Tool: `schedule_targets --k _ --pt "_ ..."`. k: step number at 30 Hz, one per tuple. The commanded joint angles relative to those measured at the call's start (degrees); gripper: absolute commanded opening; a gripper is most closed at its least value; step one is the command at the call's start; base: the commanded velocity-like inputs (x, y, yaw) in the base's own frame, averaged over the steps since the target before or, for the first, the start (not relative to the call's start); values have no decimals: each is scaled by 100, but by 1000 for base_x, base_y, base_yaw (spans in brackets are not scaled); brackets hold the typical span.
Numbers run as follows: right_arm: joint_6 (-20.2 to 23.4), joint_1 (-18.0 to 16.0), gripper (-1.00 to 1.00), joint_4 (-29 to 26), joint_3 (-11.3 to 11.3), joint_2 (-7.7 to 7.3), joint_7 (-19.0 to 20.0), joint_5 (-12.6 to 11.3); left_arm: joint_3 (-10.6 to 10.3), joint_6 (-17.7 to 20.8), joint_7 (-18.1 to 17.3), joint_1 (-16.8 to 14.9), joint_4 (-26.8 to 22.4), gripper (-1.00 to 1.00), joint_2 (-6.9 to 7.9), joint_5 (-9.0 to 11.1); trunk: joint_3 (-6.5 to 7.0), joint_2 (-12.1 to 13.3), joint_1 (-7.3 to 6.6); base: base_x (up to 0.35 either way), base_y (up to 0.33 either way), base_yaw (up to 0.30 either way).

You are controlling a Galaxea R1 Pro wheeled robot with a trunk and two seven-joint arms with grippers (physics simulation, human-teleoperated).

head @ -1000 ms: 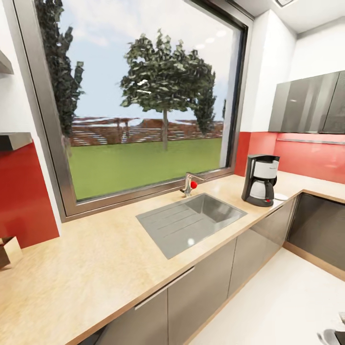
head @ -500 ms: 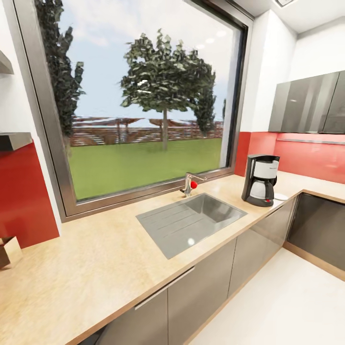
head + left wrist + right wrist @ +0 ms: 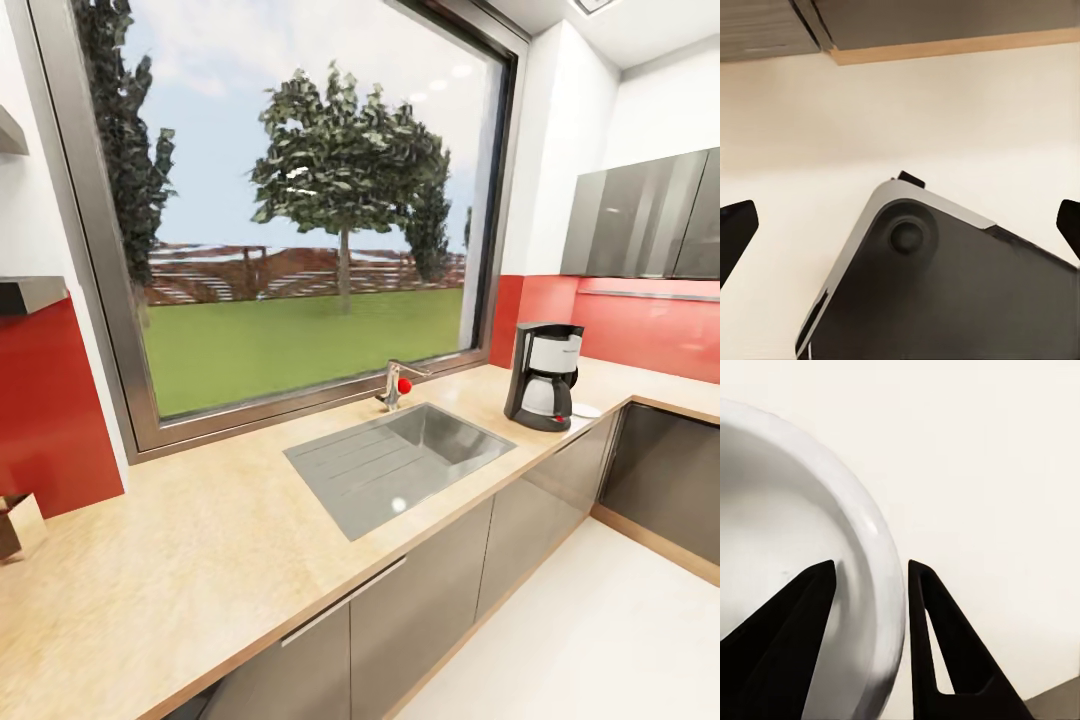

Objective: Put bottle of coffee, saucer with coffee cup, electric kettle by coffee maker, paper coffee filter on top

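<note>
A thin dark kitchen shelf (image 3: 28, 292) is projecting from the white wall at the far left, above a red backsplash panel. The long beige worktop (image 3: 200, 560) is running beneath a large window (image 3: 300, 200), carrying a steel sink (image 3: 400, 465) with a tap bearing a red knob (image 3: 398, 383). Farther right, the coffee maker (image 3: 545, 375) is standing upright on the worktop near the corner, with a small white flat object (image 3: 586, 410), possibly paper, lying just beside its base. Glossy grey wall cabinets (image 3: 645, 215) are hanging above.

The left gripper (image 3: 900, 232) is standing wide open and holding nothing, over the pale floor and a dark part of the robot. The right gripper (image 3: 870, 577) is closing its two dark fingers (image 3: 937, 637) across the rim of the white coffee cup, pinching it.
</note>
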Motion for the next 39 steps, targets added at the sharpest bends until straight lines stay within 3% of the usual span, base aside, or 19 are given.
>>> schedule_targets --k 1,8,10,12,15,18,27,39 --pt "-113 18 -100 19 -12 22 -20 50 -47 -5 2 0 -33 100 2 56 -10 -9 2 0 0 0" --pt "-208 68 -100 -31 33 86 -244 104 -60 -36 -5 -1 -137 100 -29 22 -10 -9 2 0 0 0" --pt "-211 68 -100 -75 73 75 -517 156 -67 -47 -7 -1 -147 100 -34 -54 -10 -9 2 0 -21 0" --pt "-235 72 -100 -145 105 59 -794 187 -107 -77 -4 -1 -151 100 -40 -265 -10 -9 2 7 -147 0" --pt "-340 75 -100 -168 148 70 -927 224 -127 -158 2 -1 -149 100 -43 -497 -12 -9 2 47 -226 19" --pt "-636 76 -100 -82 174 75 -974 223 -128 -203 6 -1 -144 100 -49 -581 -25 -9 2 76 -266 114" --pt "-898 77 -100 -19 122 51 -1053 -16 -89 -231 55 -1 -140 100 -75 -602 -81 -9 2 59 -282 194" --pt "-972 77 -100 -8 120 75 -1138 -67 -63 -230 78 -1 -130 100 -79 -587 -126 -9 2 71 -285 247"
